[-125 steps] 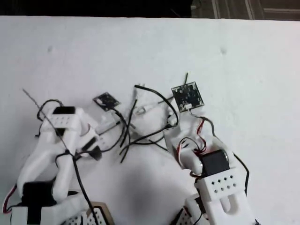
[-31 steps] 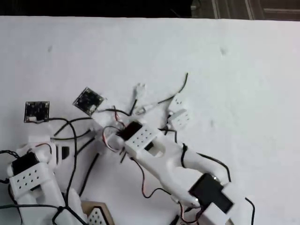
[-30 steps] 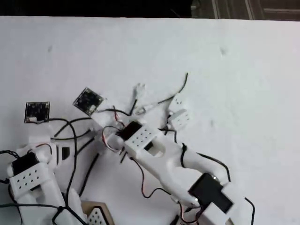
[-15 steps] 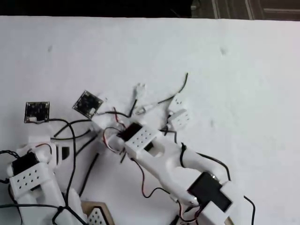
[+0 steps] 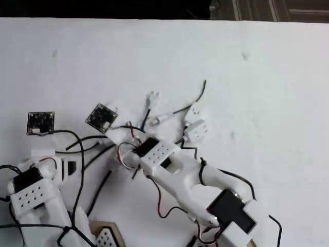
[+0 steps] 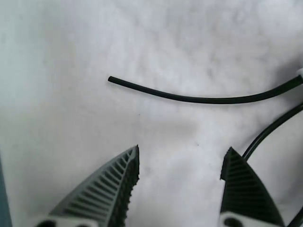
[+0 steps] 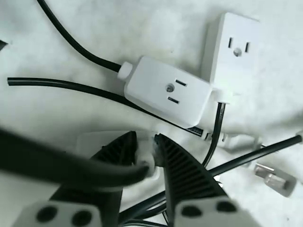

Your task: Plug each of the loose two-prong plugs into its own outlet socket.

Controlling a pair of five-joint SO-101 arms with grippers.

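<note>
The right tool (image 7: 146, 139) is clamped shut on what looks like a white two-prong plug (image 7: 150, 166), and the plug's black cord (image 7: 71, 165) trails away past one finger. Gripping the body and not the cord probably gives firmer control over where the prongs point. Just beyond the fingertips lies the nearer outlet socket (image 7: 168, 90), slots facing up, with its own cable leaving one end. A second outlet socket (image 7: 234, 47) touches it at a corner, also face up. Since both faces look upward, the plug likely has to be carried over a socket and pressed straight down. Another loose plug (image 7: 272, 177) lies on the table (image 5: 257, 62) among crossing cords, near the sockets.

In the high view the right arm (image 5: 175, 172) stretches across the tangle, while the left arm (image 5: 36, 193) sits back at the table's near corner. The left tool (image 6: 182, 151) hangs open and holds nothing, above a bare patch beside a loose cord end (image 6: 111, 79). It seems free to steady a socket.
</note>
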